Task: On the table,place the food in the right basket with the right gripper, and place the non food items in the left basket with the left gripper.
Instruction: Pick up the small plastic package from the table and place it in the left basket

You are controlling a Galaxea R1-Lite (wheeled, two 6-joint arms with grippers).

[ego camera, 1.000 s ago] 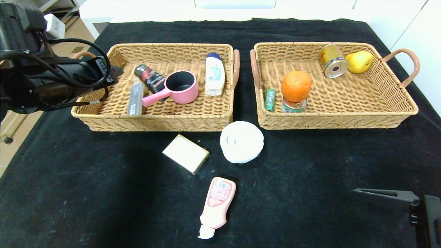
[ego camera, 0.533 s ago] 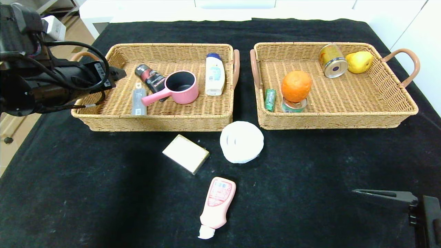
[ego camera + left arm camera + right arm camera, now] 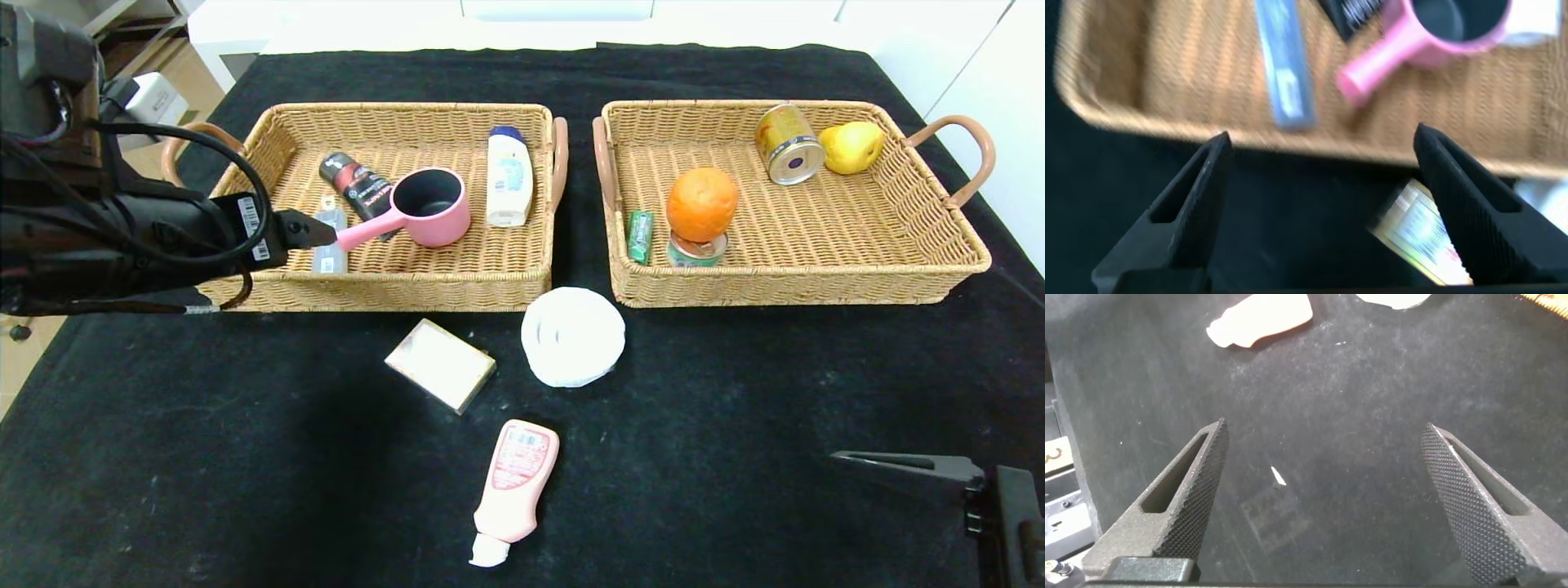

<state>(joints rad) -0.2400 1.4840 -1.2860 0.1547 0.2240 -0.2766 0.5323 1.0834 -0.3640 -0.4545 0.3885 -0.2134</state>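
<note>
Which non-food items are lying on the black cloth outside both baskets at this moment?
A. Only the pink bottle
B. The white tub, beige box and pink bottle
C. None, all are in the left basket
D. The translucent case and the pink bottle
B: the white tub, beige box and pink bottle lie on the cloth in front of the baskets; the translucent case is inside the left basket.

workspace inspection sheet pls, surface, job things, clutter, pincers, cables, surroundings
surface: table under black fuzzy cloth.
job's things: left basket holds translucent case, pink saucepan, dark tube, white bottle. right basket holds orange on small tin, gum pack, gold can, pear. On the cloth: white tub, beige box, pink bottle.
clutter: nothing seen.
grippers: left pincer open, empty, at left basket's near rim; right pincer open, parked low at near right.
cables: black loops on left wrist.
surroundings: white furniture behind.
</note>
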